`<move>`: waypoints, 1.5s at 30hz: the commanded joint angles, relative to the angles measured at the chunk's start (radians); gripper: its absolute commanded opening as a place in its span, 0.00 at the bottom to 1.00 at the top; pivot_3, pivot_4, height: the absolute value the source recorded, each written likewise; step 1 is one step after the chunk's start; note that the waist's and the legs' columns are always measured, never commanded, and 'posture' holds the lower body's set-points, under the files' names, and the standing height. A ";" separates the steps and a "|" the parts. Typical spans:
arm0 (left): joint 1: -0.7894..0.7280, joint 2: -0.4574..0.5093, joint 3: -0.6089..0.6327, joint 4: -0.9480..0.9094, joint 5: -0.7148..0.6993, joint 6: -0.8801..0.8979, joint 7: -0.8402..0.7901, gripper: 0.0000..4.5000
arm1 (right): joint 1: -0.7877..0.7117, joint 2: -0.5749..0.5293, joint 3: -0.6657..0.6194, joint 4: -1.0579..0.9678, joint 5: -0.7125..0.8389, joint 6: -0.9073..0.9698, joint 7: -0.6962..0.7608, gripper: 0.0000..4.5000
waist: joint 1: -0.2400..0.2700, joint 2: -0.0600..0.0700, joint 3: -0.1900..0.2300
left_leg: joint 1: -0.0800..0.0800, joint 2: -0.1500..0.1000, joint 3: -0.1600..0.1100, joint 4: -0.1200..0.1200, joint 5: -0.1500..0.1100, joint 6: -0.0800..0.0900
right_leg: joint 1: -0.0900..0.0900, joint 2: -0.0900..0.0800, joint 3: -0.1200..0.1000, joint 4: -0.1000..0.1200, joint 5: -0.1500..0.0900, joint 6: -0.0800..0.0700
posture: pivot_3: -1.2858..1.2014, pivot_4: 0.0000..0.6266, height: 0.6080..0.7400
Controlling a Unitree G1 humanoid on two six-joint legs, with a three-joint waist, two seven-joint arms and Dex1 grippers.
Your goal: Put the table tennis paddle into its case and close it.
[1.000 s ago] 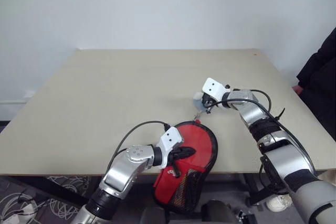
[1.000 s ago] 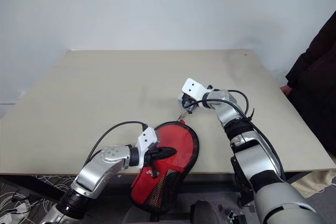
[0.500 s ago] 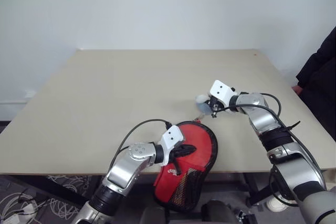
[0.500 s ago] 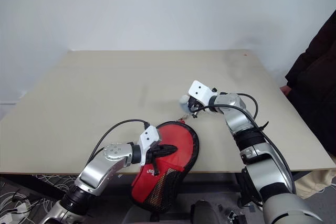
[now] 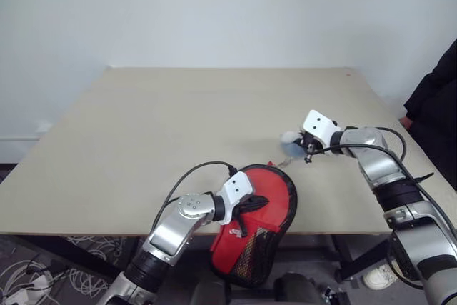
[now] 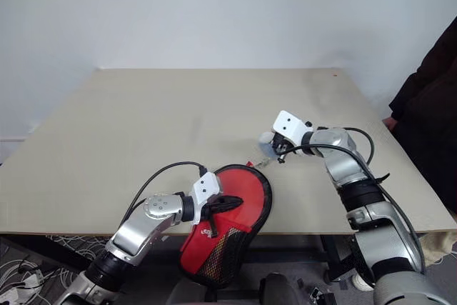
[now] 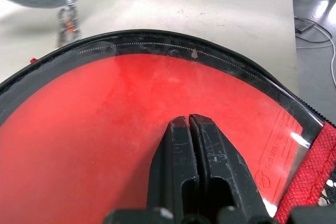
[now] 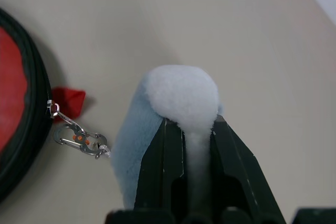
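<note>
So the counter [image 5: 143, 133] has the case [image 5: 257, 226] hanging half off its near edge, red paddle [image 7: 105, 129] showing through the clear side. Left pincer [image 7: 189, 124] is pressed together flat on it. Right pincer [image 8: 189, 135], just beyond the case, is clamped on the blue-grey fluffy charm [image 8: 178, 98], clipped by a small carabiner [image 8: 76, 137].

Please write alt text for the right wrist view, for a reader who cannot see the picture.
The right gripper is shut on a pale blue-grey and white fluffy charm just above the beige table. A small metal clip links the charm to the rim of the case, beside a small red tab.
</note>
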 commanded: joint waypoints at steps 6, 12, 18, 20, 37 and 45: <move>0.022 0.013 -0.022 0.047 0.033 0.028 0.006 0.00 | 0.034 -0.119 -0.056 -0.081 0.027 -0.022 0.055 0.03 | 0.006 0.001 0.000 | 0.000 0.000 0.000 0.000 0.000 0.000 | 0.000 0.000 0.000 -0.001 0.000 0.000 | 0.52 0.00 0.88; 0.024 0.017 -0.024 0.043 0.031 0.031 0.002 0.00 | 0.098 -0.201 -0.055 -0.144 0.066 -0.063 0.149 0.03 | 0.014 0.001 0.000 | 0.000 0.000 0.000 0.001 0.000 0.000 | 0.000 0.000 0.000 -0.001 0.000 0.000 | 0.52 0.00 0.88; 0.022 0.016 -0.026 0.043 0.030 0.036 -0.003 0.00 | 0.133 -0.261 -0.062 -0.197 0.111 -0.067 0.232 0.03 | 0.015 0.000 0.001 | 0.000 0.000 0.000 0.001 0.000 0.000 | 0.000 0.000 0.000 -0.002 0.000 0.000 | 0.52 0.00 0.88; 0.020 0.015 -0.026 0.044 0.030 0.037 -0.003 0.00 | 0.140 -0.275 -0.062 -0.210 0.122 -0.067 0.254 0.03 | 0.015 0.000 0.001 | 0.000 0.000 -0.001 0.001 0.000 0.000 | 0.000 0.000 0.000 -0.003 0.000 0.000 | 0.52 0.00 0.88; 0.017 0.018 -0.026 0.046 0.031 0.040 -0.009 0.00 | 0.234 -0.365 -0.068 -0.385 0.225 -0.031 0.408 0.03 | 0.015 0.001 0.000 | 0.000 0.000 -0.001 -0.002 0.000 0.000 | 0.001 0.000 -0.002 -0.016 0.000 0.000 | 0.52 0.00 0.88; 0.014 0.018 -0.023 0.047 0.030 0.042 -0.010 0.00 | 0.273 -0.407 -0.075 -0.426 0.262 -0.024 0.479 0.03 | 0.015 0.001 0.000 | 0.000 0.000 -0.001 -0.002 0.000 0.000 | 0.001 0.000 -0.002 -0.017 0.000 0.000 | 0.52 0.00 0.88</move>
